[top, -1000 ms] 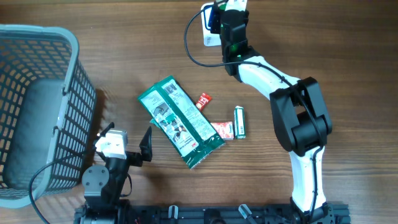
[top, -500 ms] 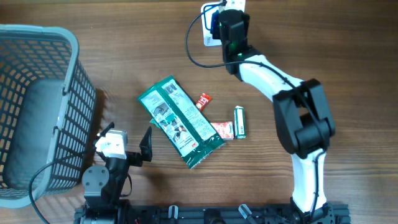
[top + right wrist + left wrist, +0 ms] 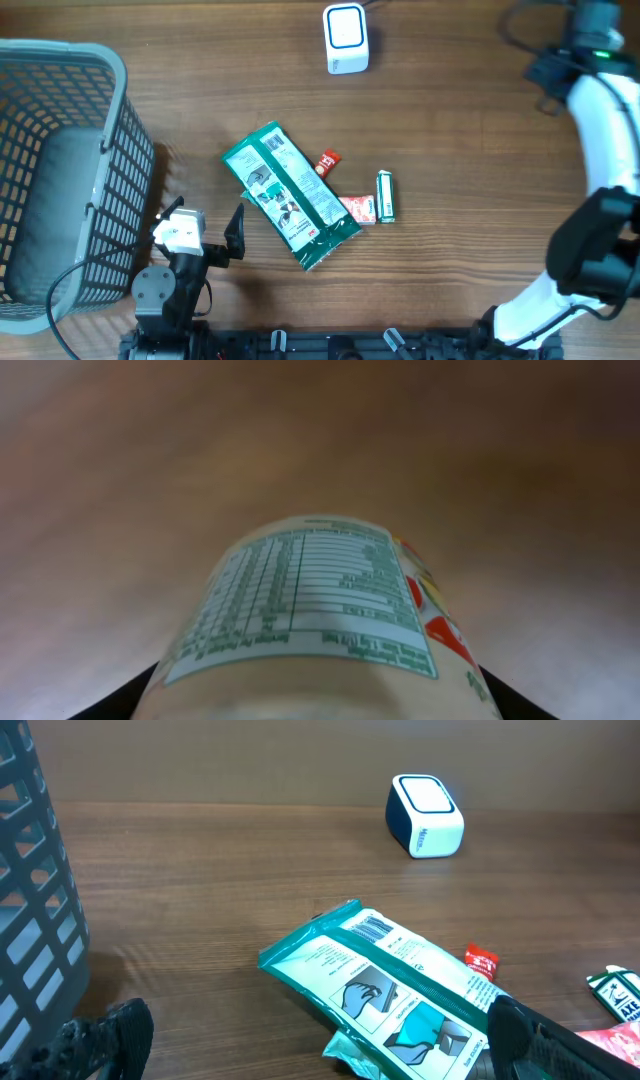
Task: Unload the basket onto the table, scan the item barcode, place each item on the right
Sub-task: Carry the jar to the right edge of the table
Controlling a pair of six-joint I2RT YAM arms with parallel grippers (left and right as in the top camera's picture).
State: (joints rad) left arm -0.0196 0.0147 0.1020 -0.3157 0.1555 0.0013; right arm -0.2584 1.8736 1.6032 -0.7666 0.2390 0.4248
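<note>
Overhead: wood-grain table (image 3: 200, 80), white scanner (image 3: 346, 38), grey basket (image 3: 60, 47)

It looked like a mock shop checkout rigged up in a robotics lab. On the wood-grain bench (image 3: 450, 130) sat a grey mesh shopping basket (image 3: 125, 180), a small white barcode scanner (image 3: 346, 38) and packaged goods: a green packet (image 3: 290, 195) and little sachets (image 3: 357, 208), while a gripper held up a labelled container (image 3: 310, 610) printed with a nutrition panel. A white robot arm (image 3: 600, 130) and a second arm (image 3: 175, 275) rose from the bench's edge.
</note>
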